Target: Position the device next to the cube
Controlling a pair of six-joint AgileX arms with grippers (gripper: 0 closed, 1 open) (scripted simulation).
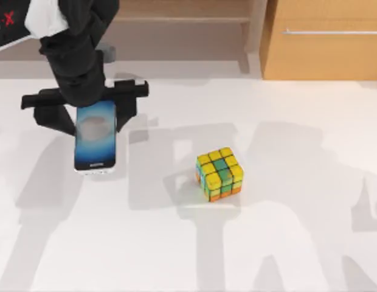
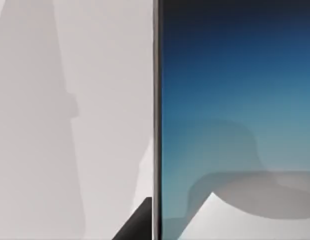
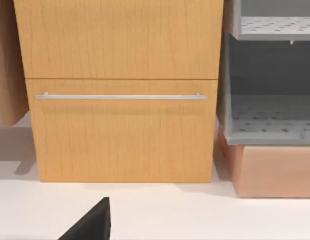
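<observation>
Blue-screened device (image 1: 95, 135) is pinched by the left gripper (image 1: 95, 115); cube (image 1: 219, 174) well apart.

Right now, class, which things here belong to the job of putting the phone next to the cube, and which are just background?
Job: phone, cube, left gripper over the phone.
Background: wooden cabinet, grey shelf, table.
</observation>
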